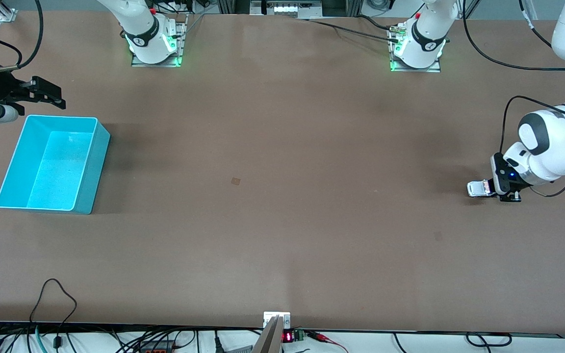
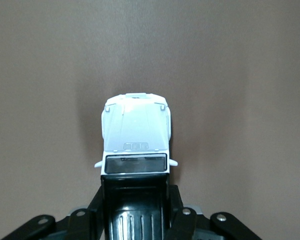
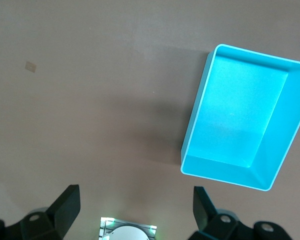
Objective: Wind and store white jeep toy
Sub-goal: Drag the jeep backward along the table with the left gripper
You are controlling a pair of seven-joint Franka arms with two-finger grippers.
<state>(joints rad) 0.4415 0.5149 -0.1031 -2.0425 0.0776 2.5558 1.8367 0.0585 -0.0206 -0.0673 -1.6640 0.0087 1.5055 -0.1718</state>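
Middle of the table (image 1: 282, 206) is bare brown surface, wide open from the arm bases down to the edge nearest the front camera. A gripper can sweep across it with nothing standing in the way.

Obstacles sit at the ends only. Cyan bin (image 1: 52, 164) stands at the right arm's end, open top, nothing inside. The right gripper (image 1: 47, 93) hangs just beside the bin's rim on the base side, fingers spread. At the left arm's end the left gripper (image 1: 496, 189) is low at the table, clamped on the white jeep toy (image 1: 477, 189). The stretch between jeep and bin is unobstructed.
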